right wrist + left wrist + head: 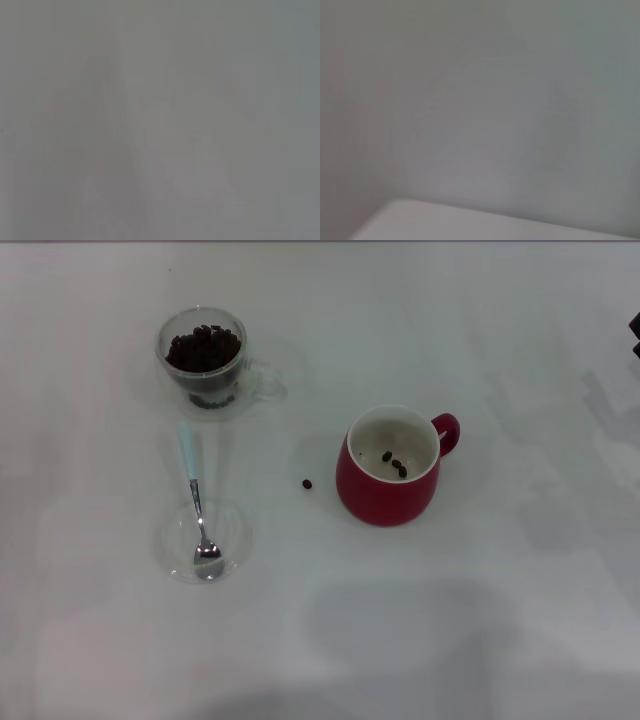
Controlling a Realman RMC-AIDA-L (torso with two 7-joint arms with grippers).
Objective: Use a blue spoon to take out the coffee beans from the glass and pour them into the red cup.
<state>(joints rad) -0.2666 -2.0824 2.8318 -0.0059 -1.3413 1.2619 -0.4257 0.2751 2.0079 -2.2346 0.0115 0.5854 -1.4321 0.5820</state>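
Head view: glass [204, 358] at far left, heaped with coffee beans [204, 346], handle turned toward the red cup. Blue spoon [196, 502] just near of it, lying free, metal bowl resting in a shallow clear dish [172, 545], pale handle pointing back toward the glass. Red cup [391, 467] well to the right, upright, handle on its far-right side, three beans [394, 462] on its white floor. One stray bean [307, 483] on the table [520, 620] between dish and cup, just beside the cup. No gripper over the work; only a dark scrap of something at the right edge, too little to tell what.

Left wrist view: blank pale surface, no fingers, no task items. Left gripper out of sight, so open or closed impossible to tell.

Right wrist view: likewise featureless grey. Right gripper unseen, but open.

Judged step: left arm on the move, the spoon laid down, a few beans already across, most left in the glass. Next move likely calls for reaching the spoon's blue handle, pinching it clear of the dish rim, lifting level, then dipping the bowl into the heap. Care needed with a thin handle propped on the dish rim, and with a light glass liable to shift when scooped.
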